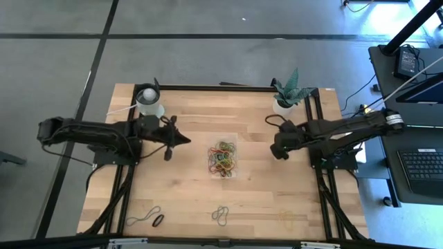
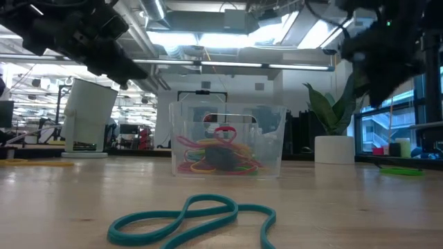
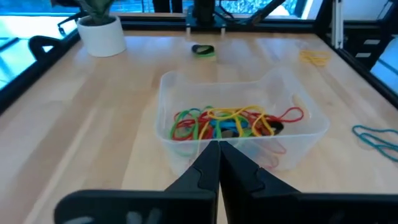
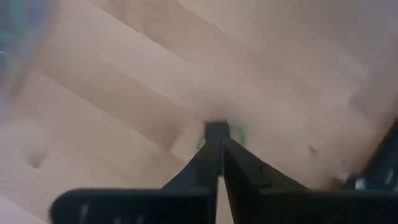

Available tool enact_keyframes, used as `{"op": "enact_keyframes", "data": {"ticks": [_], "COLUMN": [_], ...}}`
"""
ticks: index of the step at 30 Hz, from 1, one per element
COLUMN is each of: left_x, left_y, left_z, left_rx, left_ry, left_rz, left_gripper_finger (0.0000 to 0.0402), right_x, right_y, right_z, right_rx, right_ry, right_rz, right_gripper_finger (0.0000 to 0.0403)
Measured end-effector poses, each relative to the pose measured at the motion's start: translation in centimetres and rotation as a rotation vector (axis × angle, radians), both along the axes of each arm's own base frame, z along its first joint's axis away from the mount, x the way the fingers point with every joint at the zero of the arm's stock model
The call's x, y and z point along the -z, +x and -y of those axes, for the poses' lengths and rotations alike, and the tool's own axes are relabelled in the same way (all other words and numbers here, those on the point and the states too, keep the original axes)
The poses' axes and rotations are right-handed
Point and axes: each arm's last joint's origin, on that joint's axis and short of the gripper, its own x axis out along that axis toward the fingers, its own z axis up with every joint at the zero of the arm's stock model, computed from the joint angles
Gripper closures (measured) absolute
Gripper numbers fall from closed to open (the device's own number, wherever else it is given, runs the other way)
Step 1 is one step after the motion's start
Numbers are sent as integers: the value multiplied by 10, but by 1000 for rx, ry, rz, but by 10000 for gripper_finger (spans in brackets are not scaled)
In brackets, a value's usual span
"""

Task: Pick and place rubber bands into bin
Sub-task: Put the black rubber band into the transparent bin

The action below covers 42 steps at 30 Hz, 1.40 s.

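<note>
Two arms: both hang over a pale wooden table (image 1: 263, 200), one on each side of the bin.
Bin: the clear bin (image 1: 223, 158) sits near the table's middle, holding a tangle of rubber bands (image 3: 227, 121) in red, yellow, green, orange and blue.
Left gripper: the left gripper (image 1: 185, 139) is raised above the table just left of the bin, tips aimed toward it; its fingers (image 3: 208, 165) are pressed together with nothing between them.
Right gripper: the right gripper (image 4: 216, 132) is off to the right of the bin, above the wood; its fingers are nearly together and hold nothing; a green band (image 4: 237, 132) lies on the table below them.
Loose bands, front edge: a teal band (image 2: 197, 214) lies twisted on the wood nearest the low camera; from above, a dark loop (image 1: 158, 220) and a long thin band (image 1: 142, 216) lie near the front left, and a faint yellow one (image 1: 287, 217) near the front right.
Loose bands, right side: a green and dark band (image 3: 203, 50) lies on the wood beyond the bin as the left wrist sees it.
Back of table: a white lamp (image 1: 148, 97) stands at the left rear, and a white plant pot (image 1: 283, 106) with a spiky green plant at the right rear.
</note>
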Motion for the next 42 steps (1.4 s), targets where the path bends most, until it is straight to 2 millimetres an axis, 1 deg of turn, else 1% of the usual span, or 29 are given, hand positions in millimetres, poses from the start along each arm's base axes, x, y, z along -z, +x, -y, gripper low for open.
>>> {"op": "enact_keyframes", "data": {"ticks": [3, 6, 11, 14, 19, 23, 25, 27, 29, 32, 33, 37, 42], "left_x": [-2, -4, -5, -5, -5, -4, -4, -4, -4, -3, -3, -3, -3], "left_y": [-6, -10, -13, -13, -13, -13, -13, -13, -13, -13, -13, -13, -14], "left_z": [-5, -7, -7, -7, -7, -7, -6, -5, -5, -5, -5, -5, -5], "left_rx": [-1, 17, 58, 63, 63, 69, 86, 108, 111, 111, 111, 110, 102], "left_ry": [5, -1, -20, -22, -22, -37, -46, -59, -65, -67, -67, -70, -91], "left_rz": [4, 6, 12, 11, 11, 2, 3, 5, 2, -3, -4, -7, -8], "left_gripper_finger": [400, 400, 400, 400, 400, 400, 400, 400, 400, 400, 400, 400, 400], "right_x": [12, 22, 35, 43, 62, 78, 84, 88, 90, 91, 91, 85, 59], "right_y": [-4, -3, -1, 1, 1, 1, 2, 6, 11, 15, 16, 18, 31], "right_z": [2, 0, 0, 0, 0, 1, 1, 0, -1, -1, -1, -2, -3], "right_rx": [51, 53, 37, -15, -81, -76, -66, -49, -61, -59, -58, -58, -110], "right_ry": [98, 154, 157, 143, 107, 81, 80, 89, 109, 114, 115, 114, 98], "right_rz": [-30, -16, 6, 11, -67, -152, -179, -172, -139, -107, -100, -99, -55], "right_gripper_finger": [353, 319, 263, 238, 210, 204, 210, 235, 278, 370, 384, 393, 397]}}
